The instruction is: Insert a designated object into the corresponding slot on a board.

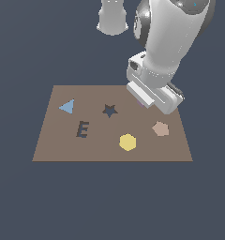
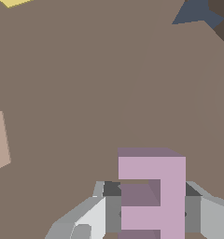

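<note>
End effector [image 2: 152, 212] clenched on lilac E block [image 2: 153, 196], held between its fingers [image 2: 113, 212] above board [image 2: 86, 93].

I am seeing a plain matte brown board [image 1: 112, 152] lying against a dark slate-blue ground, with a white and pale grey robot arm [image 1: 173, 33] showing glossy highlights above it. On the board a light blue triangle [image 1: 67, 107], a yellow hexagon [image 1: 127, 142] and a tan-pink pentagon [image 1: 160, 129] are showing, alongside a dark grey E-shaped slot [image 1: 82, 129] and a dark navy star-shaped recess [image 1: 109, 111]. In the wrist view I am looking at a pale lilac-pink E block [image 2: 153, 196], its shaded faces looking duller mauve, between grey fingers [image 2: 109, 210] with darker grey pads.
</note>
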Robot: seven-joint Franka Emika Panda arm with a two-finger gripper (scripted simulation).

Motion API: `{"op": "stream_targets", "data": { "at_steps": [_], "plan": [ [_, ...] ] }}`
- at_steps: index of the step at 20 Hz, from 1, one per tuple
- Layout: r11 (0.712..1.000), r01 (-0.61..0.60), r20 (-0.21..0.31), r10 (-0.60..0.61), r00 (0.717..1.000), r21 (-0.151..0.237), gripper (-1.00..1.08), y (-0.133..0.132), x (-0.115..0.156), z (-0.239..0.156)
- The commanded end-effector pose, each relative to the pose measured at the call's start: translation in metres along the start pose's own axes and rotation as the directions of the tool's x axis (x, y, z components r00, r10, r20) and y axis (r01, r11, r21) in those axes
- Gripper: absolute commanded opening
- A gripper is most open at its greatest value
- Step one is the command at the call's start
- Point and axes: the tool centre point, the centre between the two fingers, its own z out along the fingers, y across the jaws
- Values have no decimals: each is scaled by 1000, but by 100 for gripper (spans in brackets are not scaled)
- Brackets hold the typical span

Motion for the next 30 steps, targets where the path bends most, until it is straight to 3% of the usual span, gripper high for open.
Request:
{"op": "stream_targets", "data": {
  "at_steps": [1,10,17,23,30],
  "plan": [
    [1000,14,0,-14,1000,0,-100,3,4,0],
    [993,121,0,-121,993,0,-100,20,31,-1],
    [967,254,-1,-254,967,0,-100,38,69,-2],
    [918,396,-1,-396,918,-1,-100,51,113,-3],
    [836,549,-1,-549,836,-1,-100,57,167,-5]
  ]
}}
